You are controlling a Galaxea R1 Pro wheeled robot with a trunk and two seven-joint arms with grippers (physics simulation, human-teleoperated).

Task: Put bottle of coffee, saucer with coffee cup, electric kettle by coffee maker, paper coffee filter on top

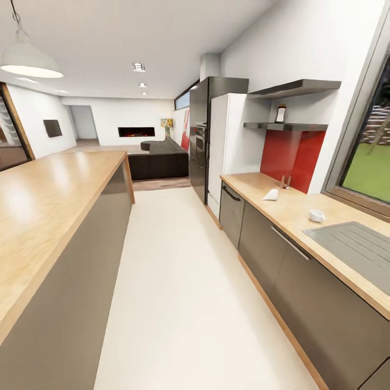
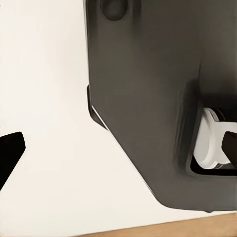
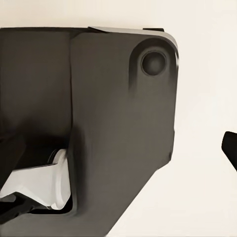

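The bottle of coffee (image 1: 280, 114) stands on the lower kitchen shelf (image 1: 285, 126). Below the shelf, on the wooden surface (image 1: 295, 208), lies what may be a paper coffee filter (image 1: 271, 195); the coffee cup (image 1: 317, 215) sits farther from the shelf, beside the sink (image 1: 357, 246). Whether either arm's fingers are parted or clenched, I cannot tell.

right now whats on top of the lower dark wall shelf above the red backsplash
A small bottle with a black lid and white label stands on the lower dark wall shelf. The upper dark shelf's top is hidden from this low angle.
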